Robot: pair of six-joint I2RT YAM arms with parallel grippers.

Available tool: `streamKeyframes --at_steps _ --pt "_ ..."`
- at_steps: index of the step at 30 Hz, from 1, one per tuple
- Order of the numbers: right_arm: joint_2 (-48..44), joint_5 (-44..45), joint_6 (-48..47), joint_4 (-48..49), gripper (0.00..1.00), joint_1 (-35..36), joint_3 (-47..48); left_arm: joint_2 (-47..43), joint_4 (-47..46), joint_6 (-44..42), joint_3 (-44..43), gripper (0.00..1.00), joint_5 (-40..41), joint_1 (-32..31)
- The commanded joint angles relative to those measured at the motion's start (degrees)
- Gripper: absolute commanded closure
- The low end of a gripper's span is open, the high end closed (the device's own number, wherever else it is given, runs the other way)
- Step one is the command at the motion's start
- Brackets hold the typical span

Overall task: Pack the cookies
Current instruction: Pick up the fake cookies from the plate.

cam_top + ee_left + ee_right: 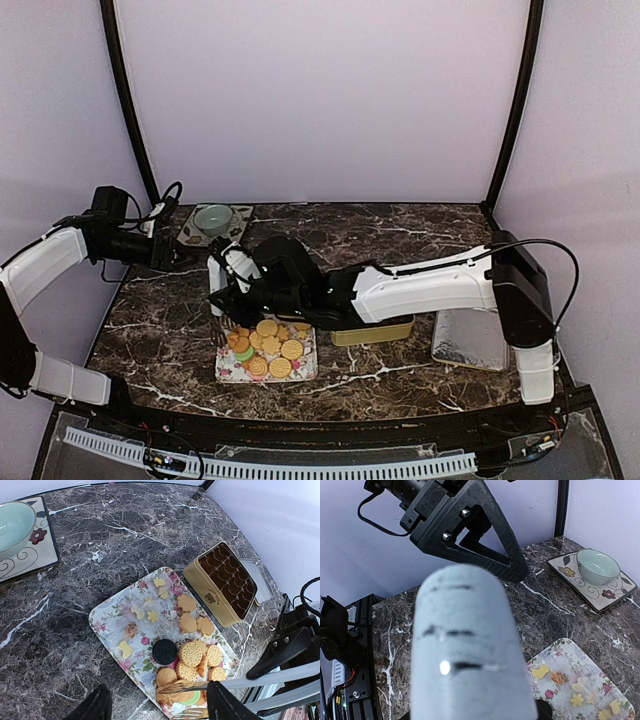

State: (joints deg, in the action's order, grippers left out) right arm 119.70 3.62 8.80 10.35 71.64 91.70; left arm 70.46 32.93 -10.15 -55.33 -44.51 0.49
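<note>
Right tool (246,281) gripping tongs (240,682), tips at cookies (192,655) on floral tray (107,615), left tool (160,707) open, empty

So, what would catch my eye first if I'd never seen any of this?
Probably the flowered tray at the near middle of the dark marble table, heaped at one end with round golden cookies. Next, the white right arm stretching across over it, with fork-tipped tongs hovering above the cookies, and the gold tin of brown paper cups waiting beside the tray.
</note>
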Motion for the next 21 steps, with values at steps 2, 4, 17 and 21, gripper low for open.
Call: streamKeyframes --at_steps 2,4,17,21 --pt "1.26 -0.23 -0.99 0.54 0.58 1.18 1.26 -1.37 0.87 -1.13 -0.13 0.33 -0.18 0.27" --pt "1.17 0.11 -1.09 0.32 0.58 1.36 0.54 -1.30 0.82 -1.13 -0.21 0.33 -0.21 0.27" --pt "-1.56 2.76 -2.88 -1.57 0.58 2.57 -3.72 -1.24 0.92 -0.84 -0.61 0.33 -0.32 0.26" --pt "-2.09 4.28 -3.64 -2.02 0.61 3.50 -4.97 -0.95 0.97 -0.59 -0.88 0.33 -0.40 0.30"
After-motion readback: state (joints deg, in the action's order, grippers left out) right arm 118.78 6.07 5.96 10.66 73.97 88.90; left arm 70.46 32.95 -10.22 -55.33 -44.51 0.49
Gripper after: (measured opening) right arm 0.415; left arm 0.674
